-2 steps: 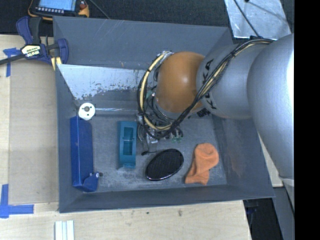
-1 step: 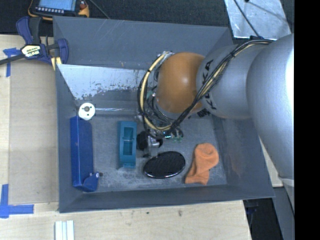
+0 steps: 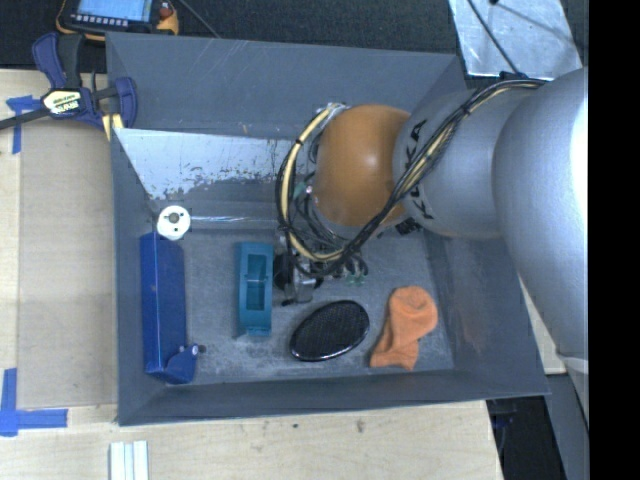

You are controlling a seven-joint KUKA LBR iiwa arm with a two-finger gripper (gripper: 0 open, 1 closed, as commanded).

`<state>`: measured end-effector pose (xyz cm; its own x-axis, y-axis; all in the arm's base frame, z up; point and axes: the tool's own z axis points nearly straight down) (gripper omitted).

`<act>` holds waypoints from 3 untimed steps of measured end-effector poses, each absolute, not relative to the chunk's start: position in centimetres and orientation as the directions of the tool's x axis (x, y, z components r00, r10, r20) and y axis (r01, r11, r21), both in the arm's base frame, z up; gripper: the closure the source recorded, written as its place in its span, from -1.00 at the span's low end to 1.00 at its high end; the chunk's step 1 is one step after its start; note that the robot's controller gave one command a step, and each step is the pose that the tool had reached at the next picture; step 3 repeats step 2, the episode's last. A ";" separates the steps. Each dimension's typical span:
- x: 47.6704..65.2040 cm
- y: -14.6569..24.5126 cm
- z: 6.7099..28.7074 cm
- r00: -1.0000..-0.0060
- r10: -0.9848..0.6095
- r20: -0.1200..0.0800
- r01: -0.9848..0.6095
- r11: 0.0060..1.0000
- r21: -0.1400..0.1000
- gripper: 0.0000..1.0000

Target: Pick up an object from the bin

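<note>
Near the middle of the grey bin (image 3: 250, 88), my arm (image 3: 520, 158) reaches in from the right. Its orange wrist cover (image 3: 355, 168) hangs over the floor with cables looped round it. Below that cover I see dark hardware at the tip, down low and just to the right of a teal rectangular block (image 3: 254, 290) that lies lengthwise on the bin floor. The jaws sit somewhere in that dark cluster, and I cannot tell whether they are released or clenched, nor whether anything is between them. The teal block is the thing nearest to them, close beside or touching; I cannot say which. Just in front of the tip lies a black oval pad (image 3: 329, 330) with a mesh-like face, and to its right a crumpled orange cloth (image 3: 405, 326). Along the left wall lies a long blue box (image 3: 163, 303), with a small white round piece (image 3: 174, 222) at its far end, both well apart from the jaws.
</note>
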<state>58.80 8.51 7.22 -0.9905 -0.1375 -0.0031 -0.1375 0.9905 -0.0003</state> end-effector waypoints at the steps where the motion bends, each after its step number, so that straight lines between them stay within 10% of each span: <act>1: 58.8 8.5 7.2 -0.990 -0.138 -0.003 -0.138 0.991 0.000 1.00; 2: 58.4 8.0 12.3 -0.991 -0.137 0.004 -0.137 0.991 0.000 1.00; 3: 58.4 8.0 12.3 -0.991 -0.137 0.004 -0.137 0.991 0.000 1.00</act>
